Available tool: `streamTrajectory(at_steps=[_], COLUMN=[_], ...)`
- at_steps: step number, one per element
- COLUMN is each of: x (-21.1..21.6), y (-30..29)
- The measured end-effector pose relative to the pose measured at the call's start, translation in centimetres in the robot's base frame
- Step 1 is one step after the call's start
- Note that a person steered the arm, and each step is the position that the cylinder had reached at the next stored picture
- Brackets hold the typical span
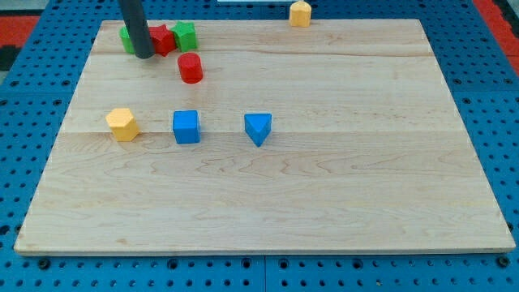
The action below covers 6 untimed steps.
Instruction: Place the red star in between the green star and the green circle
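A: Where's the rod?
B: Upright at the worktop top-left; my tip touches the red star, which sits between two green blocks. No gripper here.
A: Counts?
B: Two green, two red, two blue, two yellow.

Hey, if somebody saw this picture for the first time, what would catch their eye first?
Probably the dark rod at the view's top left, with my tip down among a tight cluster: a green block partly hidden behind it, the red star and another green block. A red cylinder sits just below them. Next, the row across the wooden board: a yellow block, a blue cube and a blue triangle.
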<state>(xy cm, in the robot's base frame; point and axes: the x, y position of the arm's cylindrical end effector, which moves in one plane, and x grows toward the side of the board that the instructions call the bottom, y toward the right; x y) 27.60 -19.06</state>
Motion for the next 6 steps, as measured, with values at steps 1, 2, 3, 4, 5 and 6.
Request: streamTrajectory(at_steps=[1,2,3,4,5,6], x=[0.5,1.0,0.3,-0.6,0.1,2.9], y=[1.2,2.9,2.9,2.7,2.6,2.6])
